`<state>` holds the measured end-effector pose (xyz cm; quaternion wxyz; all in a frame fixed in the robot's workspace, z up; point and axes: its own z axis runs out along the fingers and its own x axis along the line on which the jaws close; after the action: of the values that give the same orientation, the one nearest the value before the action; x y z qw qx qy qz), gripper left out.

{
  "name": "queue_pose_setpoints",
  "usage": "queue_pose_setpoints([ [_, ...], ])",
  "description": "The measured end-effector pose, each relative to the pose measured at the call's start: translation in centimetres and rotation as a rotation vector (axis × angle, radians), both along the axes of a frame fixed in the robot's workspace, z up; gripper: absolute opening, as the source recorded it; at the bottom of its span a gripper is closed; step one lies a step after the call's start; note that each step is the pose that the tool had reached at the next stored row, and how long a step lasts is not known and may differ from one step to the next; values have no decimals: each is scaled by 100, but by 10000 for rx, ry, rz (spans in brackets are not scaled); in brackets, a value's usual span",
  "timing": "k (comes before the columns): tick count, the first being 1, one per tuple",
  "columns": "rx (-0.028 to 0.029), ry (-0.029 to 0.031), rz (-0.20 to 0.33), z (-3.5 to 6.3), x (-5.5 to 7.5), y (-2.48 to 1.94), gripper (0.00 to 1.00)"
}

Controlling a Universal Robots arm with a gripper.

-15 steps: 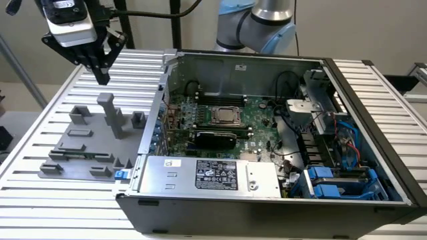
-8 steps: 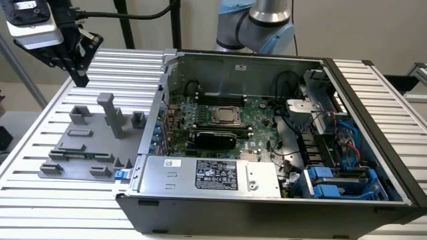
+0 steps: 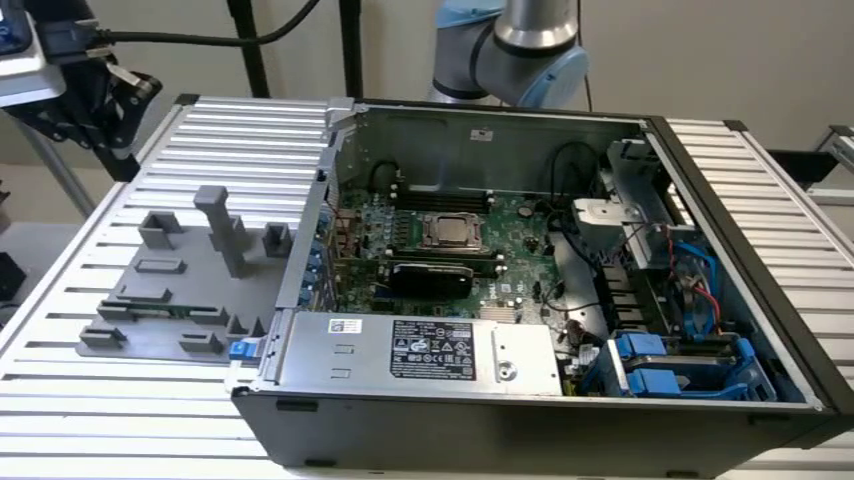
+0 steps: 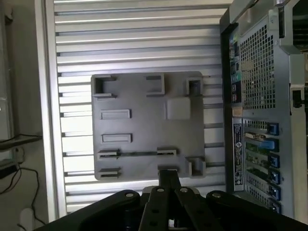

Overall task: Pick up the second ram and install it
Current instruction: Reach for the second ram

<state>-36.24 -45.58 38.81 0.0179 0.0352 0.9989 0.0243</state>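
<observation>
Hand closed, empty, over gray tray edge, second ram in tray nearby

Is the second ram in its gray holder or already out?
In. The second ram stands on edge, seated between two slotted blocks of the gray holder, outside the computer case.

I see a gray tray in the middle of the frame. It lies flat on the worktop, which is made of long silver slats. The tray has small blocks and slots on it. The second ram stands on its edge in the tray, a thin dark line between two little holders. Just beside the tray is the back of the computer case, with tiny holes and blue plugs. My black gripper is over the tray's edge, near the ram.
</observation>
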Motion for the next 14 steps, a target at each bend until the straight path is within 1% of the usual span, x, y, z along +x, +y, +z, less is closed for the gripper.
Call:
queue_pose_setpoints([
  [3,0,7,1,-54,-114,-18,0],
  [5,0,8,2,-91,-207,-20,0],
  [7,0,7,13,-127,-266,-20,0],
  [9,1,12,21,-155,-287,-20,0],
  [10,-1,44,23,-158,-287,-21,0],
  [11,-3,61,24,-158,-288,-21,0],
  [14,-1,73,22,-159,-289,-20,0],
])
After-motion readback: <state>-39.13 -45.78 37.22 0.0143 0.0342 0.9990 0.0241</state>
